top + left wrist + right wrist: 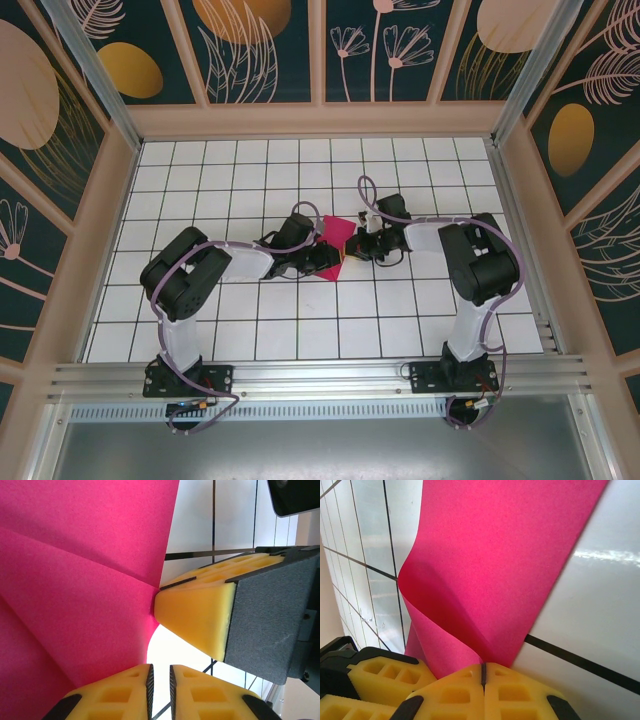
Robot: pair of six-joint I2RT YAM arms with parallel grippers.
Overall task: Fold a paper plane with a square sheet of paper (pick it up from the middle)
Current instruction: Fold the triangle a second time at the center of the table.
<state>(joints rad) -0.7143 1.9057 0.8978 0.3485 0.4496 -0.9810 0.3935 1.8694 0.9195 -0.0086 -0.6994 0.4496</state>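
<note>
The square sheet of paper [336, 238] lies at the middle of the white tiled surface [250, 180], between the two tools. It is not flat. In the left wrist view the magenta paper [75, 580] shows creases fanning out from one spot. In the right wrist view the paper [505, 555] curls over on itself on the left and rises away over the surface [600, 605]. The right tool [482, 672] has its yellow pads pressed together, pinching the paper where its layers run down into the seam between them. From above, the right tool [353, 247] touches the sheet's right side. The left tool [324, 262] is at the sheet's lower left edge. In its own view the left tool [160, 685] shows a thin slit between its pads, with the paper's edge running down to the tip of the left-hand pad. Whether it grips the paper I cannot tell. One yellow pad of the right tool [195, 612] meets the paper at the point where the creases join. The left arm [185, 280] rises from its base, bends at a raised elbow and reaches low to the right. The right arm [480, 262] mirrors it, its forearm stretched left towards the sheet.
</note>
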